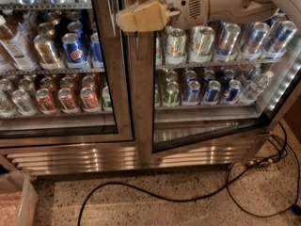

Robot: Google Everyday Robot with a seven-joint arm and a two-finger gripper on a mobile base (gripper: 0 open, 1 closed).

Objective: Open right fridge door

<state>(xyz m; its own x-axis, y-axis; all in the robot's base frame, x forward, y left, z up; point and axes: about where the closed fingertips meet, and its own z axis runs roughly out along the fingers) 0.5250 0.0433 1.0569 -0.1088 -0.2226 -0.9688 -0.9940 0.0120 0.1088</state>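
Observation:
The right fridge door [142, 102] is a glass panel in a steel frame. It stands slightly ajar, with its bottom edge [207, 136] angled out from the cabinet. My gripper [137, 17], tan at the tip of a white arm [211, 4], sits at the top of this door's left frame, pointing left. The handle near it is mostly hidden by the gripper. Behind the glass are shelves of green, blue and silver cans [202, 86].
The left glass door [56, 79] is closed over Pepsi and orange cans. A black cable [188, 199] loops across the speckled floor in front of the fridge. A translucent bin [16, 201] stands at the bottom left. Cables and a plug lie at the right [270, 159].

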